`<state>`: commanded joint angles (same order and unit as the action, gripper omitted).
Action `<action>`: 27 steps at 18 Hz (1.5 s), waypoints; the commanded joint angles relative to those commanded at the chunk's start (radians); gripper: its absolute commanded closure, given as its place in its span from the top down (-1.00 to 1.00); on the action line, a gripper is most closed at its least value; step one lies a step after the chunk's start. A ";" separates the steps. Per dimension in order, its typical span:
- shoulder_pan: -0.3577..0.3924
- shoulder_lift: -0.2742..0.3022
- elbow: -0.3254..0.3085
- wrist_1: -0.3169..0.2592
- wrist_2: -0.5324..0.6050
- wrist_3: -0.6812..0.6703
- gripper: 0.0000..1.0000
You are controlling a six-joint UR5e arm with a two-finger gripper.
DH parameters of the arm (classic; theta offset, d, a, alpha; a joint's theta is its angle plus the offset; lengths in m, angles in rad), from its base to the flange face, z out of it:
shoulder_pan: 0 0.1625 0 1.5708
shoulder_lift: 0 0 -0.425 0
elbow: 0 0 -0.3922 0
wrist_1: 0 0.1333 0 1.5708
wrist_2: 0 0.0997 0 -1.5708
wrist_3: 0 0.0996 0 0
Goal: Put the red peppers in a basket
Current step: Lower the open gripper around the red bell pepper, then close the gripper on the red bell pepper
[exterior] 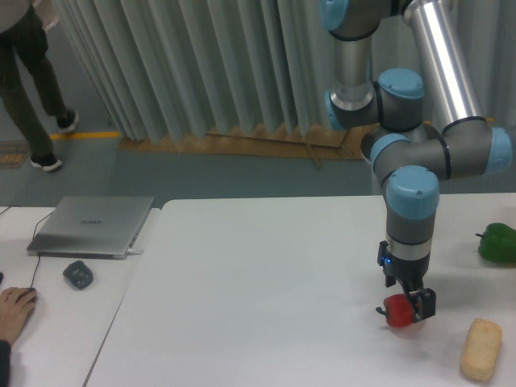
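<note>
The red pepper point(397, 312) is a glossy red lump between the fingers of my gripper point(405, 310), low over the white table point(258, 282) at the right front. The gripper points straight down and is shut on the pepper. I cannot tell whether the pepper rests on the table or is just above it. Its stem sticks out to the left. No basket is in view.
A green bell pepper point(497, 243) lies at the table's right edge. A tan bread-like loaf point(480, 349) lies at the right front. On the left table are a closed laptop point(93, 226), a dark mouse point(78, 275) and a person's hand point(14, 310). Another person's legs point(32, 89) stand at the back left.
</note>
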<state>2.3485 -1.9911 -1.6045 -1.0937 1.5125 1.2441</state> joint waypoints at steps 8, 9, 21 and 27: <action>0.000 -0.012 0.000 0.000 0.009 -0.002 0.83; -0.002 -0.012 0.000 0.000 0.021 -0.002 0.74; -0.002 0.008 0.000 -0.005 0.038 0.003 0.26; 0.000 0.038 -0.002 -0.012 0.041 0.003 0.12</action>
<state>2.3485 -1.9528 -1.6061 -1.1060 1.5539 1.2471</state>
